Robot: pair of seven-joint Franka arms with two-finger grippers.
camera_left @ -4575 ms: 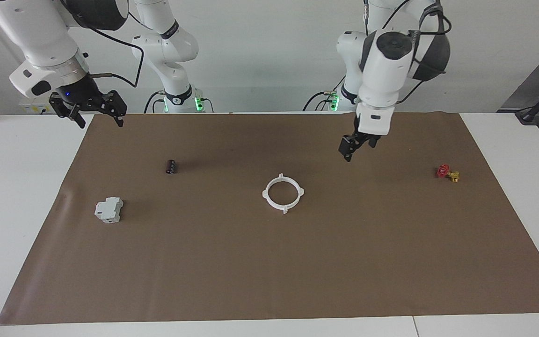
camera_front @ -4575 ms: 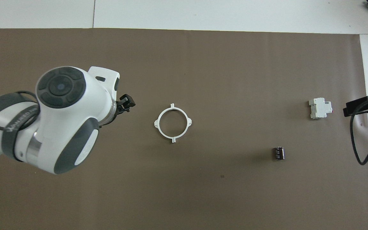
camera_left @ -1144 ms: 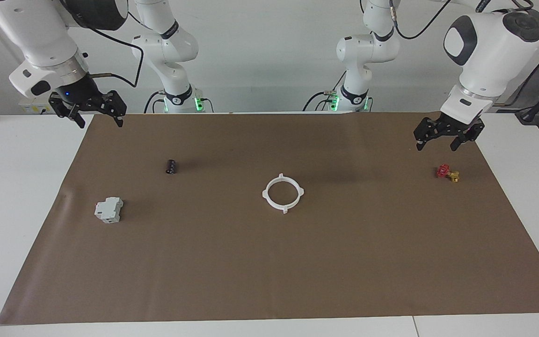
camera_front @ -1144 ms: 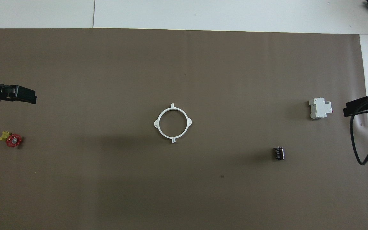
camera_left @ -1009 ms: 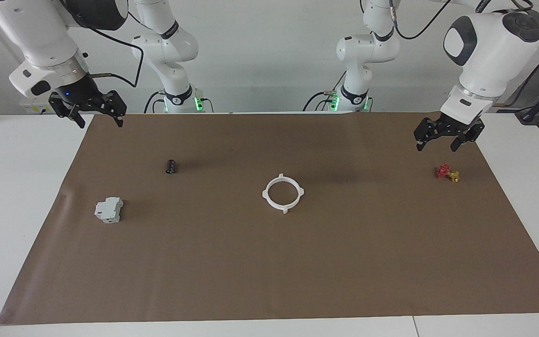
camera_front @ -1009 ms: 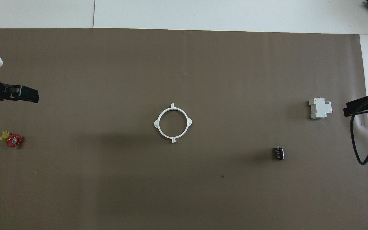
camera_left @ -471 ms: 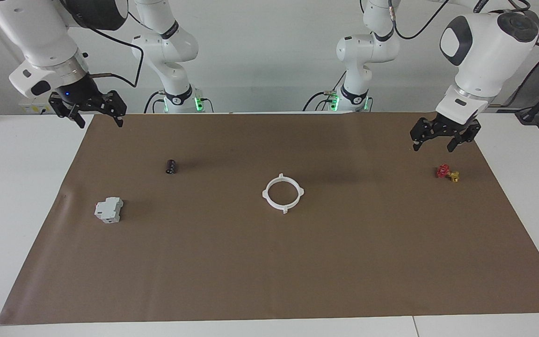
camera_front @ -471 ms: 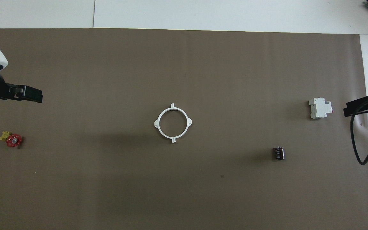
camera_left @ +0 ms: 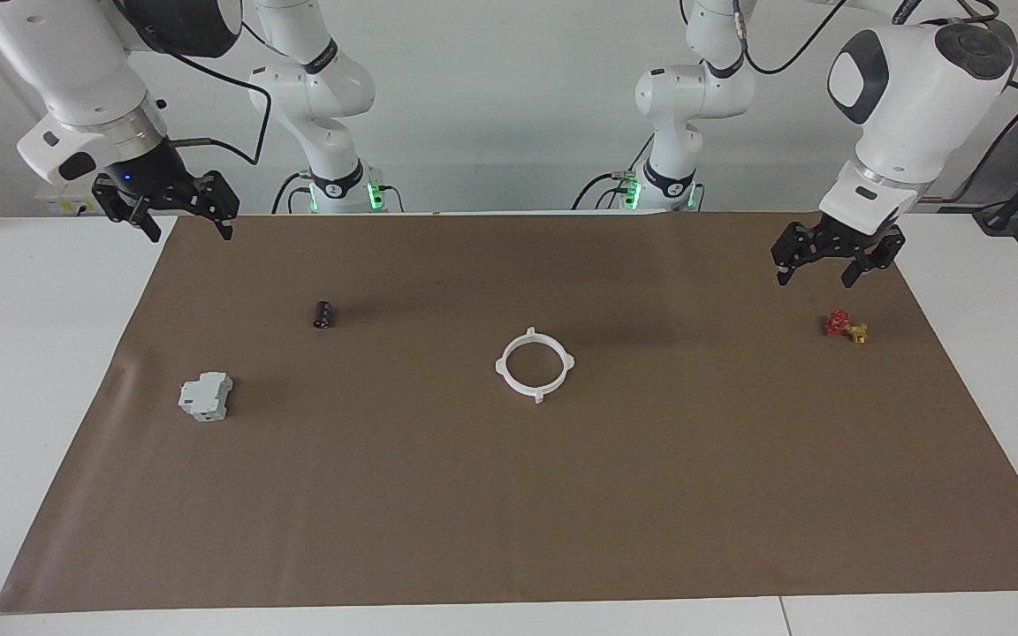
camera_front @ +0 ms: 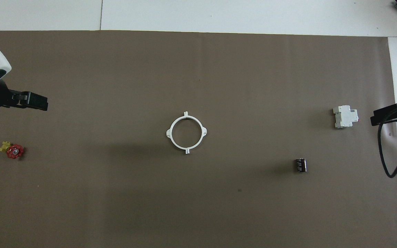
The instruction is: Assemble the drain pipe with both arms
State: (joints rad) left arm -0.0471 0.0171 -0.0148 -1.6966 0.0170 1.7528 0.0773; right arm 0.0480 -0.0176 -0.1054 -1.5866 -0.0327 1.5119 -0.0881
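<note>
Bright, even overhead light; soft faint shadows on brown mat [camera_left: 509, 495]; sharp focus, no glare.

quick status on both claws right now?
Left claw: open, empty, raised over the mat near the red valve.
Right claw: open, empty, waiting over the mat's edge.

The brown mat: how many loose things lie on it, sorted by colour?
White: 2, the joined drain pipe ring and a boxy block
Black: 1, a small cylinder
Red and yellow: 1, a valve-like piece
Total: 4
</note>
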